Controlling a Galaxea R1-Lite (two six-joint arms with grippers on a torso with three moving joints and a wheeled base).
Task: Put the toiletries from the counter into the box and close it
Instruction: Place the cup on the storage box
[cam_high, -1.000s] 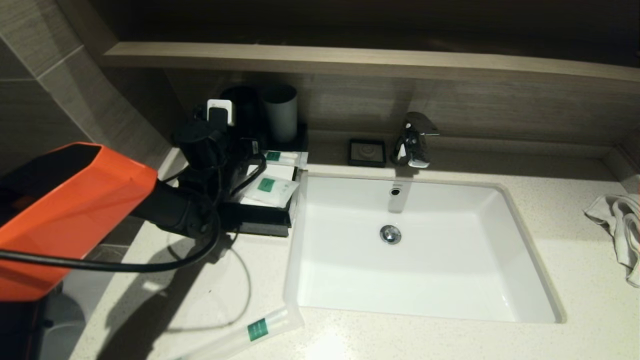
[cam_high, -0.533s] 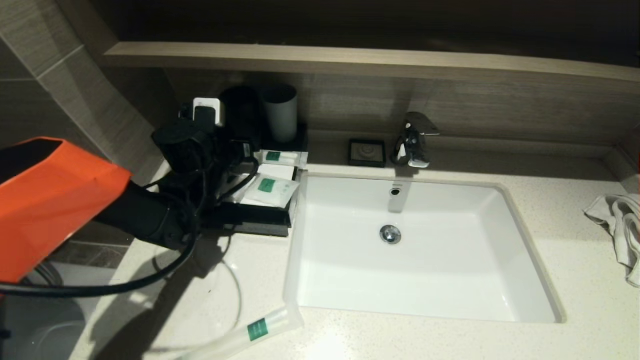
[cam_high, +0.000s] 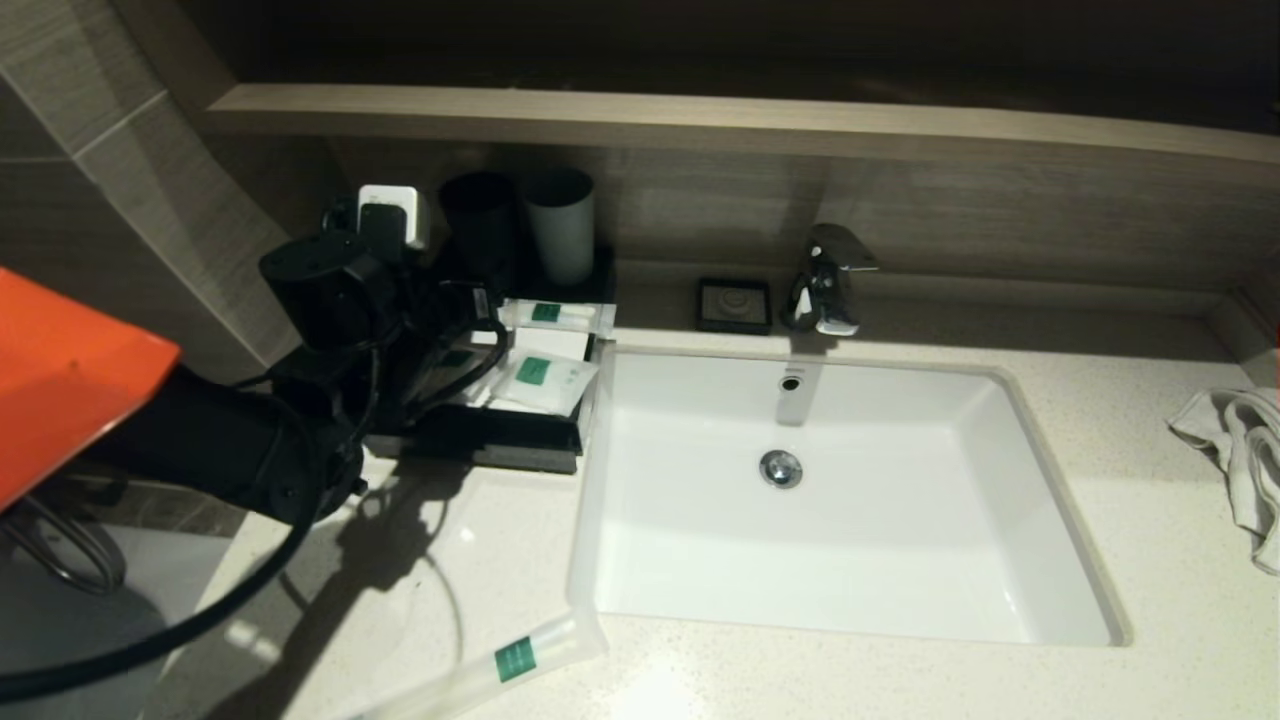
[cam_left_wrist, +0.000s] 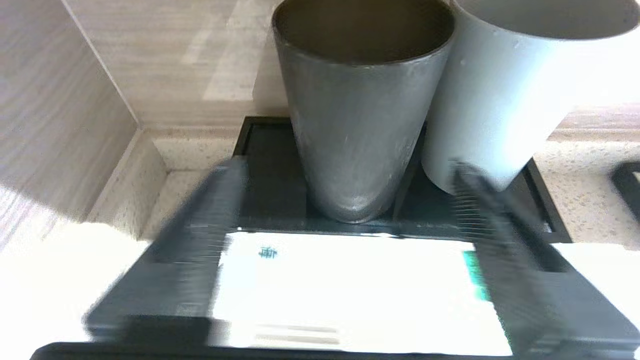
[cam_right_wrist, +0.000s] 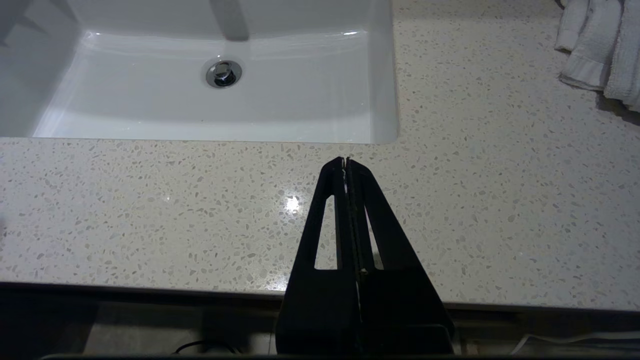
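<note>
While a black tumbler (cam_left_wrist: 360, 130) and grey tumbler (cam_left_wrist: 505, 90) stand behind the flat black box (cam_high: 520, 440), the left gripper (cam_left_wrist: 345, 215) hovers above its white panel, fingers spread wide, empty, and is starting to close. One long frosted packet (cam_high: 500, 665) lies well in front of the box; the right gripper (cam_right_wrist: 346, 165) sits closed, parked.

Green labels (cam_high: 533, 370) on packets: print too small, unreadable.
</note>
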